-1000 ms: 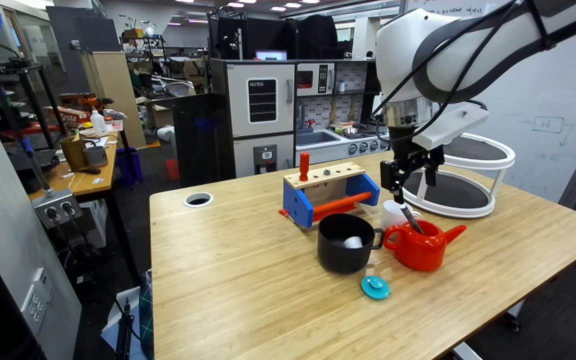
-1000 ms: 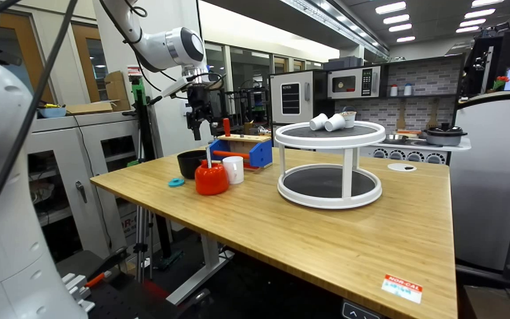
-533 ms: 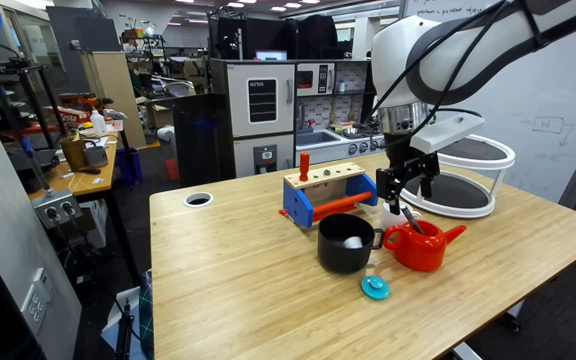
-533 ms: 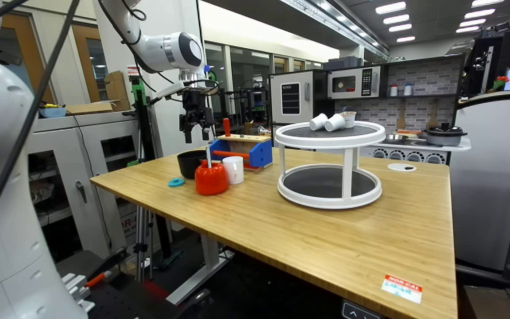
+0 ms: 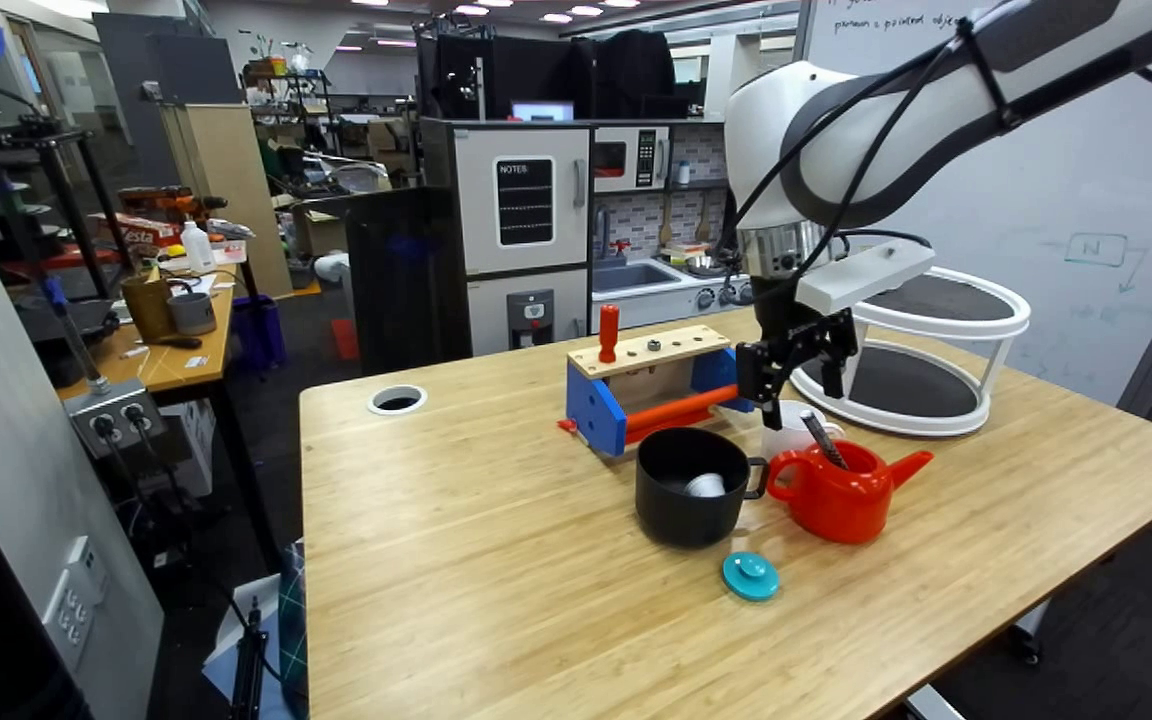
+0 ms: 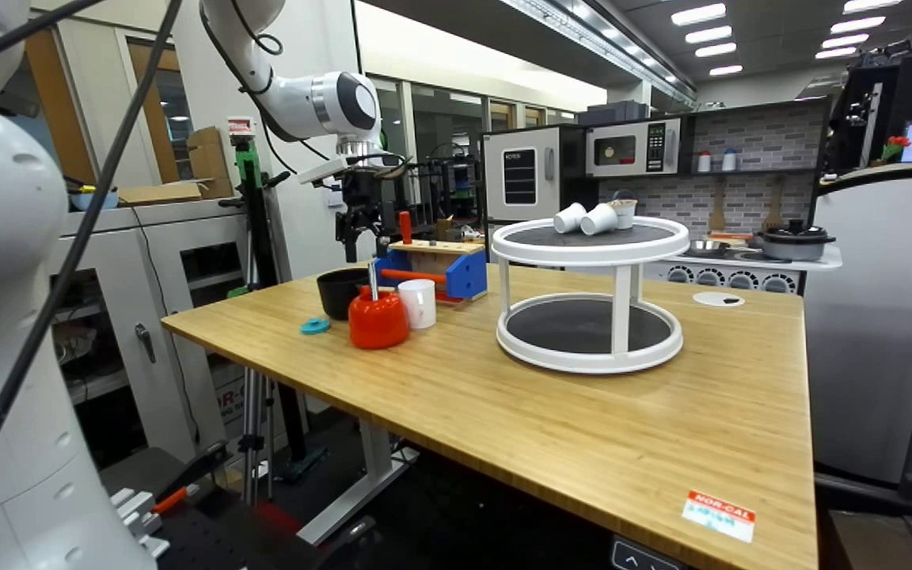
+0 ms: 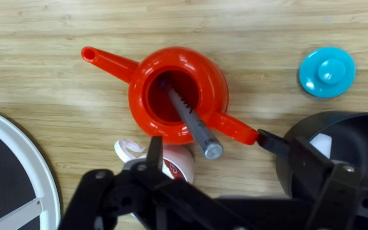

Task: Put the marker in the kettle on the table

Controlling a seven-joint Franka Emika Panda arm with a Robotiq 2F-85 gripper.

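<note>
We counted one gripper and, on the table, one kettle, one marker, one black pot, one turquoise lid, one mug, one toy workbench and one two-tier stand bearing two tipped white cups.

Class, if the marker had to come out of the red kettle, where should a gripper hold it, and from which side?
Probably by the upper end of the marker, from above, pinching across its slim barrel: that end sticks out above the kettle, tilted toward the handle, while the lower end is inside. The white mug and black pot stand close beside the kettle.
</note>
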